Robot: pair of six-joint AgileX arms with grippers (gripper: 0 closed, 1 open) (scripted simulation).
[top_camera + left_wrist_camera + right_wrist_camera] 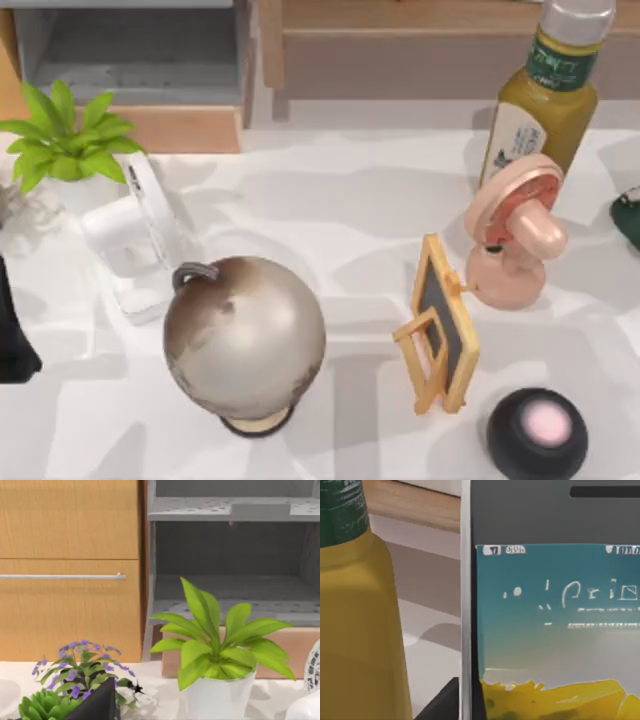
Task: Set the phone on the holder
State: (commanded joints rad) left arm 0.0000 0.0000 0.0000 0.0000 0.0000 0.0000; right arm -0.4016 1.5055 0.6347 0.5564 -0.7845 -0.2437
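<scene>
The phone (pixel 555 615) stands upright very close in the right wrist view, with a white edge, a dark face and a lit teal and yellow screen. A dark finger (pixel 442 702) of my right gripper lies against its white side, holding it off the table. At the top view's right edge, part of a dark green object shows beside the bottle. The holder (pixel 440 325), a small wooden easel with a dark panel, stands at the table's centre right, to the left of that object. My left arm (pixel 15 330) is parked at the left edge.
A yellow-green bottle (pixel 545 95) and a pink fan (pixel 515 235) stand just behind the holder. A black round speaker (pixel 537 432) sits in front of it. A globe (pixel 245 340), a white fan (pixel 135 235) and a potted plant (pixel 65 135) fill the left side.
</scene>
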